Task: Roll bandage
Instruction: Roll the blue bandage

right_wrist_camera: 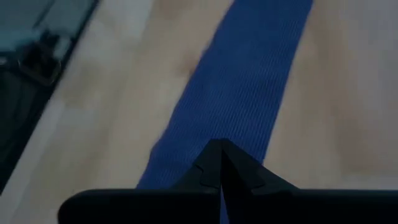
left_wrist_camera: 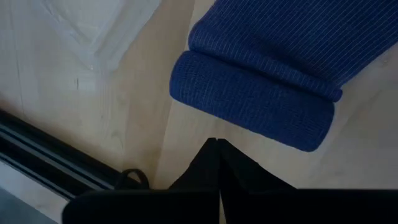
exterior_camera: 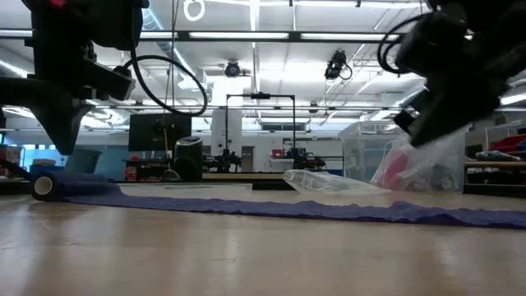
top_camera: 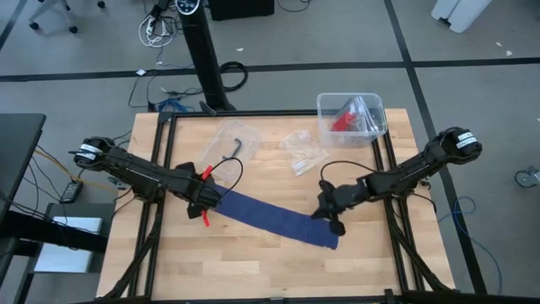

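Navy ribbed knit, the bandage lies as a long flat strip slanting across the middle of the pale wood-grain desk in the high view, from centre-left down to lower right. Its left end is turned into a short, soft cylinder, seen in the left wrist view as a plump roll with fine ribbing. Left pincer, fingers pressed together, sits at that rolled end, holding nothing. Right pincer, likewise pressed together, sits over the strip's flat right end; contact cannot be told. Upper centre of the desk: crinkled clear plastic bags. Upper right: a clear rigid tub holding a red item.
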### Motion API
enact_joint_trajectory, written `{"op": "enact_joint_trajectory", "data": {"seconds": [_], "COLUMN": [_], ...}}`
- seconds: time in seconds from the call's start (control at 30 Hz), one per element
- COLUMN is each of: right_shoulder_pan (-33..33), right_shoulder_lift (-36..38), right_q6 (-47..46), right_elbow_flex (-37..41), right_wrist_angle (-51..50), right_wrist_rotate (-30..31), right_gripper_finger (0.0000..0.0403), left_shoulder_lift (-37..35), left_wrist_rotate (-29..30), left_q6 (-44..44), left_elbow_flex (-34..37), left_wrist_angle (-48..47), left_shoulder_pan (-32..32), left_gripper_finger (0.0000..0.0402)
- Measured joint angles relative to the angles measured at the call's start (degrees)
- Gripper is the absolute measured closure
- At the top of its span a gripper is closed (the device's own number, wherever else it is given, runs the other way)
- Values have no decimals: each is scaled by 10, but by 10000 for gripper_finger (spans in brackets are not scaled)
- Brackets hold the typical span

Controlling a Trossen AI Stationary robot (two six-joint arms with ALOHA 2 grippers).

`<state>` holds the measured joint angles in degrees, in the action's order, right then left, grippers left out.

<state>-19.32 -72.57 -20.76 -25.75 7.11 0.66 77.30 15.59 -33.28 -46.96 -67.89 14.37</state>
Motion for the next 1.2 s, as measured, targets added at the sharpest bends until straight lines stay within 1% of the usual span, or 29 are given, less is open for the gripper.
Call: {"op": "enact_joint_trajectory", "data": {"seconds": [0.2, 0.33, 0.47, 0.7, 0.87, 1.03, 1.1, 1.2], "right_shoulder_pan": [-41, -50, -50, -50, -50, -49, -49, -49], "right_shoulder_lift": [-32, -64, -74, -39, -6, 17, 27, 39], "right_q6": [-82, -126, -156, -157, -174, -168, -165, -164], "right_elbow_flex": [0, 0, -3, -1, 0, 0, -10, -42], "right_wrist_angle": [-59, -92, -108, -155, -228, -254, -274, -346], "right_wrist_rotate": [-8, -16, -19, -16, 8, 34, 42, 57], "right_gripper_finger": [402, 403, 403, 403, 403, 403, 403, 403], "left_shoulder_lift": [0, 0, 0, 0, 0, 0, 0, 0], "left_wrist_rotate": [0, 0, 0, 0, 0, 0, -2, -3], "left_q6": [0, 0, 0, 0, 0, 1, 5, 13], "left_elbow_flex": [0, 0, 0, 0, 0, 0, 0, 0], "left_wrist_angle": [8, 7, 8, 8, 9, 24, 29, 37], "left_shoulder_pan": [0, 0, 0, 0, 0, 0, 0, 0], "left_gripper_finger": [401, 401, 401, 401, 401, 401, 401, 401]}}
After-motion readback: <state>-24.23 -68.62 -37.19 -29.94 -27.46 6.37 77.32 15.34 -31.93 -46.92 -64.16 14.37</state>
